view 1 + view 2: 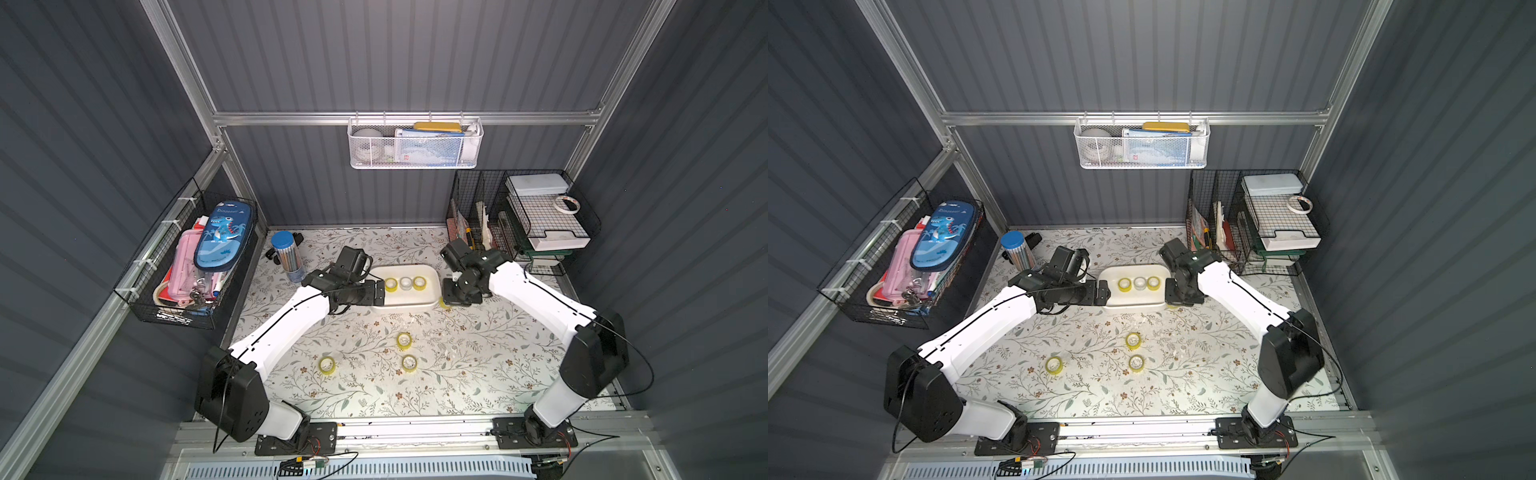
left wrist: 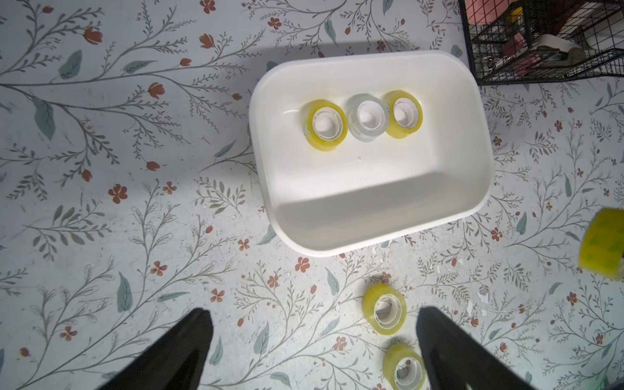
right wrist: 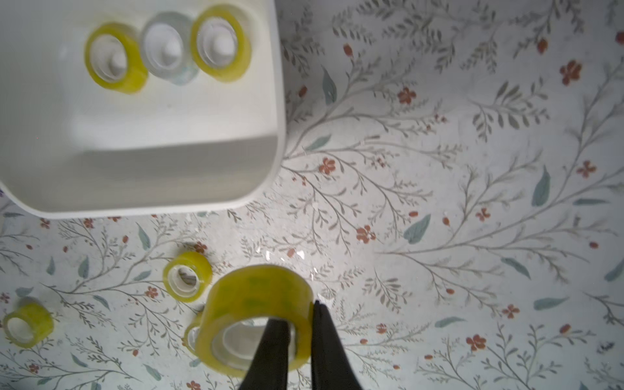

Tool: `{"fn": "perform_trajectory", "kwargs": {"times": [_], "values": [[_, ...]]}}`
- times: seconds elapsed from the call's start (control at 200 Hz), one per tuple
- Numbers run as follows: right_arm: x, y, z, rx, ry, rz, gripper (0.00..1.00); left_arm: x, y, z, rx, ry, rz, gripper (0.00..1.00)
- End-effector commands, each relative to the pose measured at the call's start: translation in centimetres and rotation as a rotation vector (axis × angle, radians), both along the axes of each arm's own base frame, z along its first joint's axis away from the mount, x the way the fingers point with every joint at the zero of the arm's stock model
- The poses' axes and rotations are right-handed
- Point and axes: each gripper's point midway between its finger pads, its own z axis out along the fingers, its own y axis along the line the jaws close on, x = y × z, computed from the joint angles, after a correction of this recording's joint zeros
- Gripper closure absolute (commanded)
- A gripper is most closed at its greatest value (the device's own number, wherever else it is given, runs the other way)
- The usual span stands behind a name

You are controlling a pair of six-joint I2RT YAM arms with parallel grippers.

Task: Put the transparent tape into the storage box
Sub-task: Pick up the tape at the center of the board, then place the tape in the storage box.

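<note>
Right fingers (image 3: 274, 341) clamp the wall of one yellow roll of transparent tape (image 3: 251, 297), one finger inside the core and one outside, so the right gripper (image 3: 300, 315) is closed on that roll. Left fingers (image 2: 189, 341) stand wide apart, gripping nothing, with the left gripper (image 2: 312, 314) at the 9 o'clock end of the storage box (image 1: 409, 309). In both top views the held roll sits just outside the box's 4 o'clock corner, beside the rim and not over it. Black wire baskets (image 1: 478, 199) stand near the box's 2 o'clock side. From its 6 o'clock rim the floral mat (image 1: 478, 365) runs bare as far as the loose rolls. There are seven rolls in all. Three stand in a tight row inside the box: a yellow roll (image 1: 391, 284), a colourless roll (image 1: 405, 283) and another yellow roll (image 1: 419, 283). Three more yellow ones lie on the mat, a near roll (image 1: 404, 340) and a far roll (image 1: 409, 363) at 6 o'clock of the box and a side roll (image 1: 327, 365) at 7 o'clock. These lie well apart from both grippers. The seventh is in the right grip.
</note>
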Motion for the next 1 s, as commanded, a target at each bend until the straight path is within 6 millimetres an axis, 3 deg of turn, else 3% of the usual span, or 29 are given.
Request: {"fn": "perform_trajectory", "kwargs": {"times": [0.0, 0.13, 0.25, 0.575, 0.996], "values": [[2.4, 1.2, 0.0, -0.044, 0.005, 0.082, 1.00, 0.1, 0.1, 1.6, -0.010, -0.030, 0.018, 0.00], [5.4, 3.4, -1.4, -0.037, 0.013, 0.121, 1.00, 0.1, 0.5, 1.5, 0.004, -0.028, 0.035, 0.01], [6.7, 4.6, -3.9, -0.051, 0.051, 0.145, 1.00, 0.1, 0.7, 1.4, 0.018, -0.019, 0.043, 0.01], [7.1, 4.6, -9.3, -0.128, 0.120, 0.164, 1.00, 0.5, 0.8, 1.4, 0.027, -0.009, 0.047, 0.01], [7.8, 4.4, -12.2, -0.187, 0.148, 0.163, 1.00, 0.9, 0.7, 1.0, 0.020, 0.010, 0.046, 0.01]]}}
